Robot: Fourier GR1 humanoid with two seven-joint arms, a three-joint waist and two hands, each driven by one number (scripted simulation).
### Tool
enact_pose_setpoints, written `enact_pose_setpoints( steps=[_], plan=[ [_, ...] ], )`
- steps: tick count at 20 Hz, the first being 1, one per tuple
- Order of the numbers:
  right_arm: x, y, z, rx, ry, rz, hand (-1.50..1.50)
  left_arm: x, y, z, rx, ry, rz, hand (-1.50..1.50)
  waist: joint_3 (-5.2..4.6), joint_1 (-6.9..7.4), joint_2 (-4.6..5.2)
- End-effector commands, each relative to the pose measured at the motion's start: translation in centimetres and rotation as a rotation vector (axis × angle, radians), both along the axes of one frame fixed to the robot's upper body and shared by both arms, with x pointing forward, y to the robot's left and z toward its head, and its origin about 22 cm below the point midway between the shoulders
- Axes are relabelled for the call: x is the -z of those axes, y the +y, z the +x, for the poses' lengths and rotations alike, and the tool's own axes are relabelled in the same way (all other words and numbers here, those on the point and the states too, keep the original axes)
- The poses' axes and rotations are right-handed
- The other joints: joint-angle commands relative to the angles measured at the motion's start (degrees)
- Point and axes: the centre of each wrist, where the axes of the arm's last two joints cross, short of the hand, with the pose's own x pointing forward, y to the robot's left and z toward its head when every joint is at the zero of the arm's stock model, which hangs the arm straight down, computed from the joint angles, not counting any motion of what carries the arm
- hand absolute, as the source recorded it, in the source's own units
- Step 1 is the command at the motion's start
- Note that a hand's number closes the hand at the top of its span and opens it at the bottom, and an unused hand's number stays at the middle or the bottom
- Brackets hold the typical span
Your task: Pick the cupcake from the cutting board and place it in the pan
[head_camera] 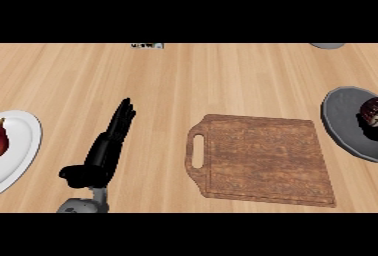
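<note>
Wood-grain surface carries, from the left, a white plate, then the left hand, fingers straight and pressed together, holding nothing. Next the board lies bare; the cupcake already sits in the pan, so only a clear retreat seems left.

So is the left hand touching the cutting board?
Apart. The head view shows bare counter between the left hand and the cutting board.
</note>
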Motion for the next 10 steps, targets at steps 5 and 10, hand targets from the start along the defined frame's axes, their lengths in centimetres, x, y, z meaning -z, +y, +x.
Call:
enact_pose_setpoints(
  steps=[5,10],
  plan=[
    [0.1,-3.5,4.8,0.034,-0.042,0.031,1.5,-0.3,1.2,-0.3,0.021,0.007,0.0,0.0,0.1,1.34,0.42],
    [3.1,-4.1,3.3,0.031,0.396,-0.063,-1.5,-0.7,-1.1,0.2,0.038,-0.023,0.0,0.0,0.06,2.9,1.3]
  ],
)
